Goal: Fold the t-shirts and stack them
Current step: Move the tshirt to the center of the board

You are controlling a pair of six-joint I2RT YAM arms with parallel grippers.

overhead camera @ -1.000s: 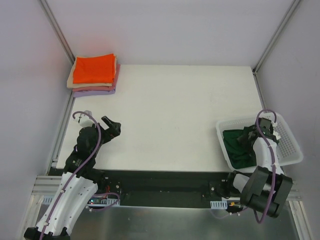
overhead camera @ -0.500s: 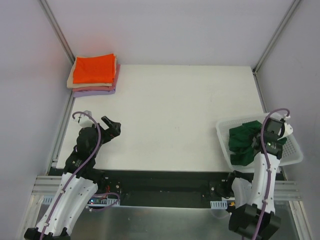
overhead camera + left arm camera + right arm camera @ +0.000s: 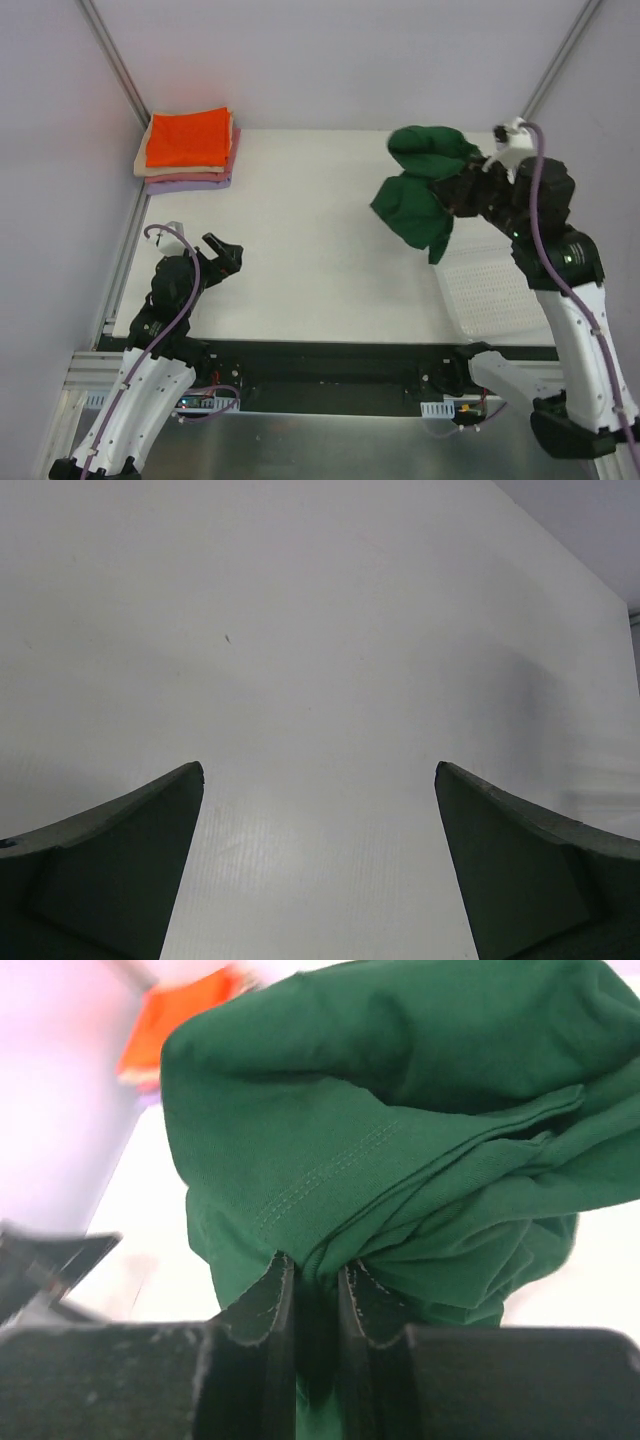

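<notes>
A crumpled dark green t-shirt point(image 3: 418, 192) hangs in the air over the right half of the table, above and left of the basket. My right gripper point(image 3: 452, 186) is shut on a bunch of its cloth; in the right wrist view the green t-shirt point(image 3: 400, 1130) fills the frame and folds of it are pinched between the fingers point(image 3: 272, 1295). A stack of folded t-shirts point(image 3: 190, 148), orange on top, then beige, pink and lavender, lies at the far left corner. My left gripper point(image 3: 226, 256) is open low over bare table at the near left; its fingers point(image 3: 120, 860) stand wide apart.
A white mesh basket point(image 3: 500, 295) sits at the near right edge of the white table point(image 3: 320, 240), below my raised right arm. Metal frame posts rise at both far corners.
My right gripper shut on the green t-shirt in the basket, then lifted it out and swung it up and to the left over the table. The left arm has not moved.
</notes>
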